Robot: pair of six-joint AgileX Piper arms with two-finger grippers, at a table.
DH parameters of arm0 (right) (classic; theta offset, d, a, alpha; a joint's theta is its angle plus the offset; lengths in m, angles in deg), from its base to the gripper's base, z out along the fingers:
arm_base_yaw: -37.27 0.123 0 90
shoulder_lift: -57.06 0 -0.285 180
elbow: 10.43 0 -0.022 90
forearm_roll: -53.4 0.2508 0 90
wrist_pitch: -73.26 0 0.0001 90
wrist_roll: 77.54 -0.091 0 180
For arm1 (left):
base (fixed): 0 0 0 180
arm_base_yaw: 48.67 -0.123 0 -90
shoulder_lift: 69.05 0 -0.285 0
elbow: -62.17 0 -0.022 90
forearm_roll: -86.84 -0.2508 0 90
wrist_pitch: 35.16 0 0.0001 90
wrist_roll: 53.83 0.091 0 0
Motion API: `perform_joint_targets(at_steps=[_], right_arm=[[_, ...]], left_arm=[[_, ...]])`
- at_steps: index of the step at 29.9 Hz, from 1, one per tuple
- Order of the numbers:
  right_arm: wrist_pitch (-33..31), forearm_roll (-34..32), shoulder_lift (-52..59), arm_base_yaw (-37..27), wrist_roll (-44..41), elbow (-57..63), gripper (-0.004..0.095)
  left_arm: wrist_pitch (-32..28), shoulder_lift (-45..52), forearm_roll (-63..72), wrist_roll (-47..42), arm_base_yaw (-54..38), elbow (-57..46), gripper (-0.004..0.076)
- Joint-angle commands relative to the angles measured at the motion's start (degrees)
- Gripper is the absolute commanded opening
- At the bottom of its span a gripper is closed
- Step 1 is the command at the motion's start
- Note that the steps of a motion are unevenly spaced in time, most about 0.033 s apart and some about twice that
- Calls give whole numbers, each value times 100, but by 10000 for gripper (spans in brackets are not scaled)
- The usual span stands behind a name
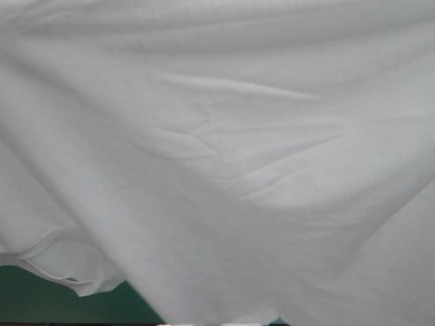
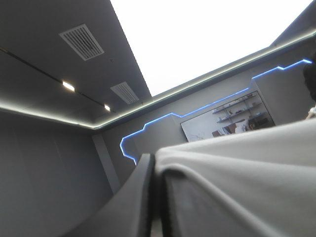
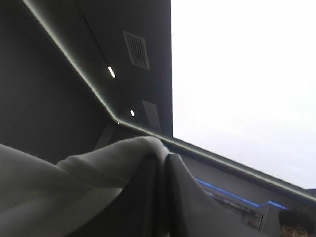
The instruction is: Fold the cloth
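Shows a white T-shirt (image 1: 224,156) lifted high and hanging like a curtain close before the high camera, covering nearly all of that view. Shows soft creases running slantwise across the cloth, with a few short wrinkles near its middle. Shows a hemmed edge (image 1: 71,278) curling open at the cloth's lower left, perhaps a sleeve, though cannot say for sure. Reveals only a small patch of the teal-green cover (image 1: 41,302) beneath that edge, at the near left. Shows the cloth's lower border slanting down from that edge toward the near middle, with the rest running out of view.

From the left wrist: shows the left gripper (image 2: 154,160) raised and tilted upward, pinching the T-shirt (image 2: 237,182). Shows one black finger (image 2: 131,202) bare on one side, pressed right against a fold of cloth; hides the other finger under fabric draping away from the grip in a broad smooth sheet. Leaves no gap visible at the tip.

From the right wrist: shows the right gripper (image 3: 165,159) likewise raised, its two black fingers (image 3: 195,207) meeting in a narrow pointed arch, all but closed. Shows the T-shirt (image 3: 94,170) caught at the very tip, wrapping over one finger and falling away to that side in thick rounded folds. Leaves the other finger uncovered.
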Motion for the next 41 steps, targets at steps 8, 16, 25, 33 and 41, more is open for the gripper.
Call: perform_joint_targets(at_steps=[8,16,25,33,41], right_arm=[[-114,-1384,-1164,-29,-888,837,-4],[-194,-1550,-2346,-69,-1103,1695,-4],[518,503,-4078,-868,-284,1940,-18],[857,1011,-5631,-995,95,1174,-18],[576,1263,-6425,-995,56,410,12]], left_arm=[[41,-1206,-756,-325,1,-689,19],[-151,-2299,-893,-518,-138,-1863,20],[-1025,-3882,1029,-138,-1027,-1931,20],[-1767,-4998,1377,-195,-1385,-1931,19],[-1377,-5688,1401,-401,-1700,-1931,19]])
